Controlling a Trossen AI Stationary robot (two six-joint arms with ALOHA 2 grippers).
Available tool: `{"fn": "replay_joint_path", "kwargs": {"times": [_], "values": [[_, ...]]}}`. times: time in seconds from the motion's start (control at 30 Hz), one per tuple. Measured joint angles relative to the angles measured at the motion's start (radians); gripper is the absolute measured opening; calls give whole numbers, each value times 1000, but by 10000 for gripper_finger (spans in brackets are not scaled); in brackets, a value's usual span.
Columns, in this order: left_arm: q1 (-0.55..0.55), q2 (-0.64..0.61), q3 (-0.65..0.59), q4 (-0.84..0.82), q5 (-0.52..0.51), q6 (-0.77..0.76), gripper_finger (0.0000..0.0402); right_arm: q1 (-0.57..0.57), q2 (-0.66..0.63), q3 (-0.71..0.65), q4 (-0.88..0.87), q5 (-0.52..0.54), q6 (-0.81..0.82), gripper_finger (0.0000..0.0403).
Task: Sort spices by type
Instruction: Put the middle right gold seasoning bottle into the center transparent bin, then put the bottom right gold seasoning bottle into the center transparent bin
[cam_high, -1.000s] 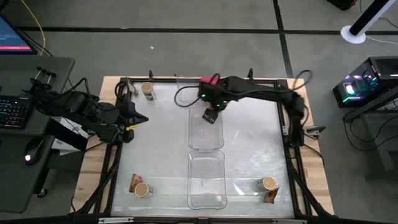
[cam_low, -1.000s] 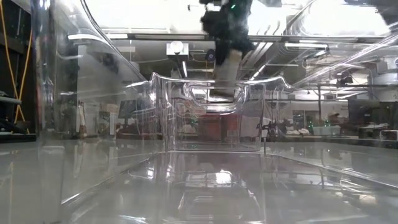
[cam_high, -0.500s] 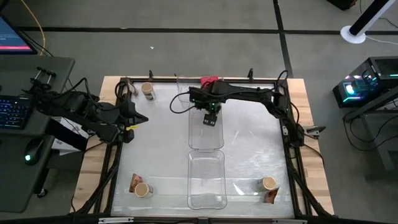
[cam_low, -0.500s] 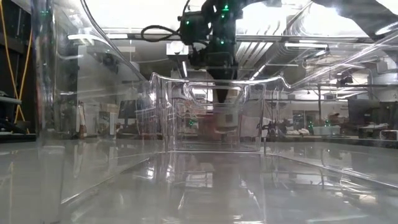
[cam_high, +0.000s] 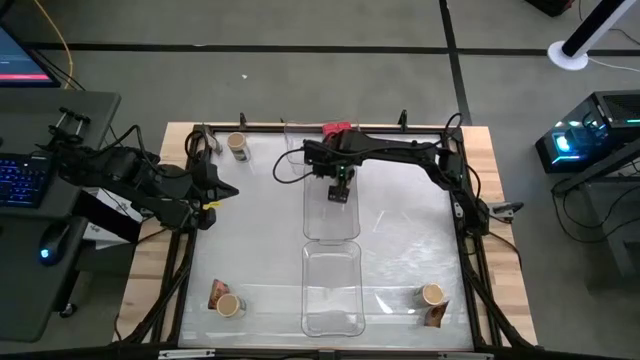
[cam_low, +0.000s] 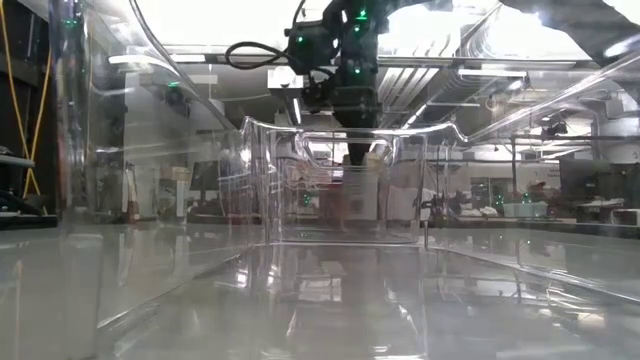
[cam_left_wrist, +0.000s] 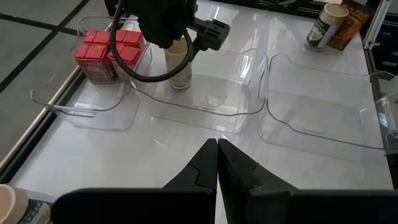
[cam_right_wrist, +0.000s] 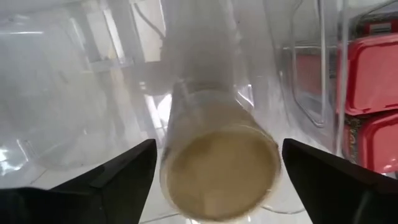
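Observation:
A round jar with a tan top (cam_left_wrist: 181, 68) stands upright on the floor of the middle clear tray (cam_high: 330, 228). My right gripper (cam_high: 339, 190) points down over it, open, one finger on each side of the jar top (cam_right_wrist: 221, 174) with a thin gap. Several red boxes (cam_left_wrist: 102, 53) sit in the far tray. Other jars stand at the far left (cam_high: 237, 146), near left (cam_high: 231, 305) and near right (cam_high: 432, 294). Packets lie beside the near ones (cam_high: 217, 293) (cam_high: 436, 315). My left gripper (cam_left_wrist: 217, 149) waits shut, raised over the table's left edge.
A third clear tray (cam_high: 332, 295) lies nearer than the middle one, with nothing in it. A dark cable loops off my right arm above the far tray (cam_left_wrist: 134, 68). Open table surface lies to the left and right of the row of trays.
My right gripper has come down into the middle tray with the jar, shifting a little toward the far edge, and has rolled about its own pointing line. The jar, first above the tray's rim, now stands on the tray floor. For the last half second the arm has moved only slowly, its fingers opening.

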Motion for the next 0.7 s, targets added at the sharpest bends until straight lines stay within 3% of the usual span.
{"fn": "replay_joint_path", "kwargs": {"times": [0.33, 0.53, 0.7], "values": [[0, 0, 0, 0, 0, 0, 0, -12, -2, 45, -33, 32, -1, 347], [0, 0, 0, 0, 0, 26, 0, -12, -4, 116, -97, 148, -52, 347], [0, 0, 0, 0, 0, 27, 0, -12, -4, 152, -106, 162, -78, 348]]}}
